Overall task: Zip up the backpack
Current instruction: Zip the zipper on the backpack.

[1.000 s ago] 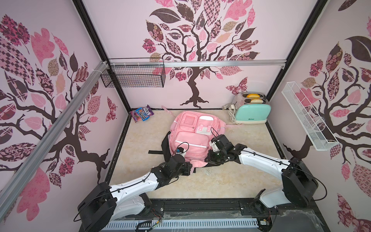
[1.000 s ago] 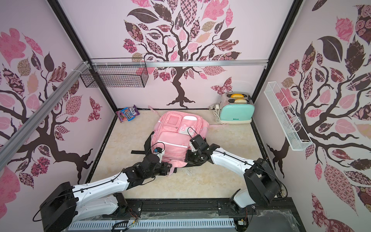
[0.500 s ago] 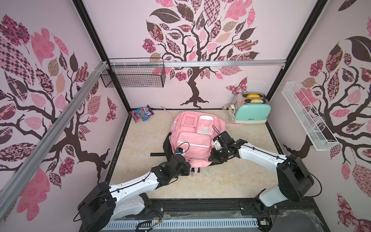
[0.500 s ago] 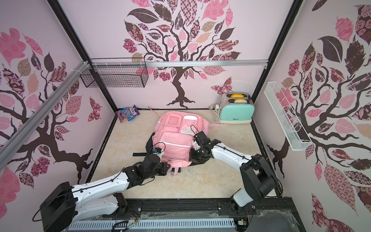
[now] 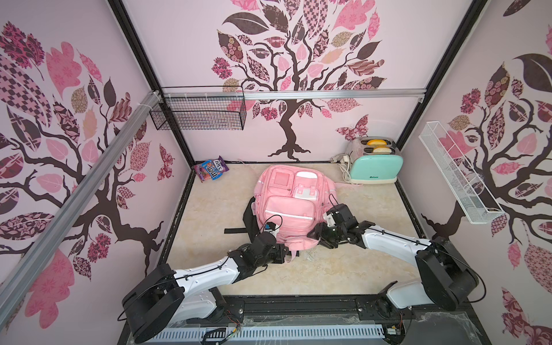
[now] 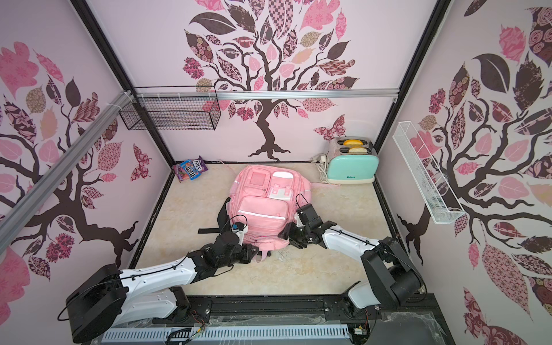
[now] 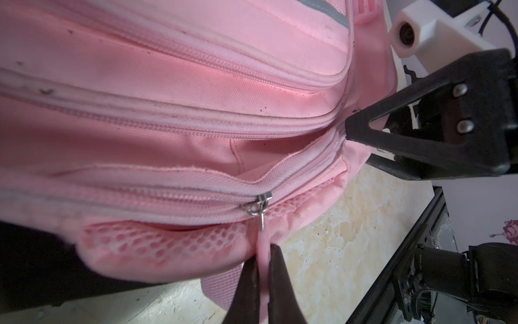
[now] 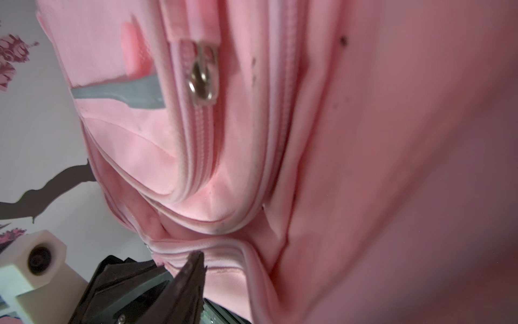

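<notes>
The light-pink backpack (image 5: 288, 206) (image 6: 263, 203) lies flat on the floor, its near end toward the arms. My left gripper (image 5: 286, 254) (image 7: 263, 252) is at that near end, shut on the pink pull tab of a silver zipper slider (image 7: 259, 206). To the slider's right the zipper gapes open along a pocket. My right gripper (image 5: 313, 234) (image 7: 358, 147) is at the near right corner, its jaws apart and one tip touching the seam. In the right wrist view only one finger (image 8: 190, 275) shows, against a closed zipper with a silver slider (image 8: 203, 81).
A mint toaster (image 5: 375, 167) stands at the back right and a candy bag (image 5: 211, 169) at the back left. A black wire basket (image 5: 198, 115) hangs on the back wall, a white wire shelf (image 5: 457, 173) on the right wall. A black strap (image 5: 239, 230) sticks out left of the backpack.
My right gripper has opened its jaws at the backpack's near right corner, and its arm has shifted slightly. The left gripper stays shut at the near end.
</notes>
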`<state>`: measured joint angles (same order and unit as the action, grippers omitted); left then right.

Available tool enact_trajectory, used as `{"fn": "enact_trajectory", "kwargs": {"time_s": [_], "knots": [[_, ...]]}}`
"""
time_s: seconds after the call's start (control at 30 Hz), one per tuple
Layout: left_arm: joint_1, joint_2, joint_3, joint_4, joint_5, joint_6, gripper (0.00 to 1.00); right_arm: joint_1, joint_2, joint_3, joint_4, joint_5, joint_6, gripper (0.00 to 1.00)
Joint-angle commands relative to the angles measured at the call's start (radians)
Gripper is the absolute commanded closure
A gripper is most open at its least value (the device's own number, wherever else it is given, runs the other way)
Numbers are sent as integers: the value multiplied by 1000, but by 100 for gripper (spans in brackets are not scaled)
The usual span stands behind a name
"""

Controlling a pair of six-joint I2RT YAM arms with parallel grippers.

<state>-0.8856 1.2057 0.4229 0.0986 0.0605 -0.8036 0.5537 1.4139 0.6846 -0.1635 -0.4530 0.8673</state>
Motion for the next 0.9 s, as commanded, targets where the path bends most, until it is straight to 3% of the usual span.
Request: {"fn": "enact_trajectory", "kwargs": {"time_s": [0.0,0.5,0.87], "knots": [[-13,14,-16,38,53,6,100,24,-30,-38,162,-50,147,38],[-13,9,5,4,46,18,100,138,56,-92,362,-62,282,37],[-13,-4,10,-36,13,32,100,192,-175,-148,186,131,376,34]]}}
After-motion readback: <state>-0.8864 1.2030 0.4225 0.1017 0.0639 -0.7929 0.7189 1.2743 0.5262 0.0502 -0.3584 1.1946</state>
